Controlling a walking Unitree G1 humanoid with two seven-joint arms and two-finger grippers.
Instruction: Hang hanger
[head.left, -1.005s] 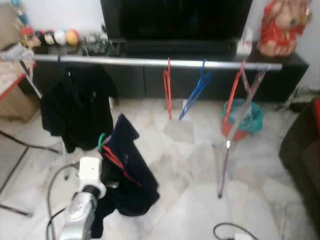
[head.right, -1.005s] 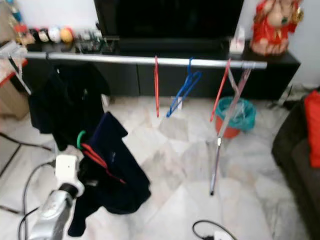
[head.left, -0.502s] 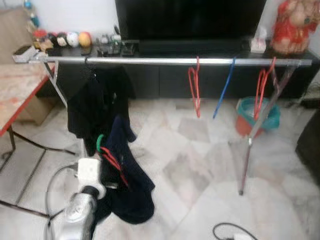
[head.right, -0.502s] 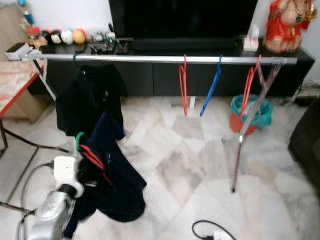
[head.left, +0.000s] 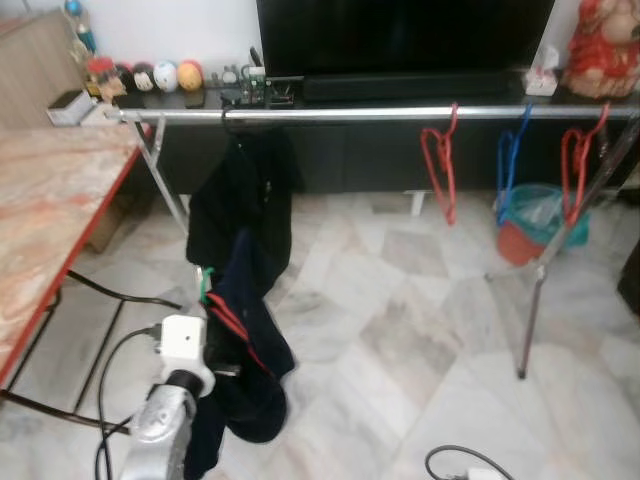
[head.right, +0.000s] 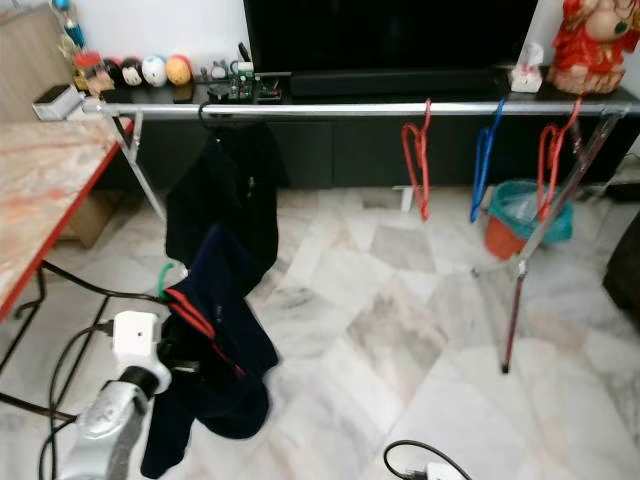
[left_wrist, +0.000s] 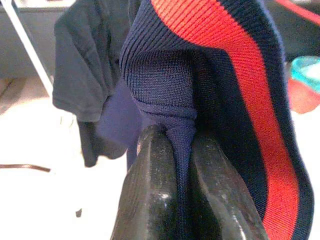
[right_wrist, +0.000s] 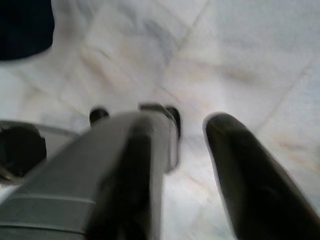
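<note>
A navy garment with red stripes (head.left: 245, 345) hangs on a green hanger (head.left: 203, 286), low at the left. My left gripper (left_wrist: 175, 136) is shut on a fold of its navy fabric (left_wrist: 165, 75). The silver rail (head.left: 400, 113) of the drying rack runs across in front of the TV stand. A black garment (head.left: 240, 195) hangs from it just beyond the held one. Further right on the rail hang a red hanger (head.left: 440, 165), a blue hanger (head.left: 510, 160) and another red hanger (head.left: 580, 155). My right gripper (right_wrist: 192, 122) hangs open above the marble floor.
A wooden table with a red edge (head.left: 50, 220) stands on the left, with dark metal legs beneath it. The rack's leg (head.left: 540, 300) slants down at the right, near an orange bin lined with a teal bag. A cord (head.left: 455, 462) lies on the floor in front.
The camera has swung left: the rack and hangers sit further right in the picture and the table has come into view. My left gripper still holds the navy garment.
</note>
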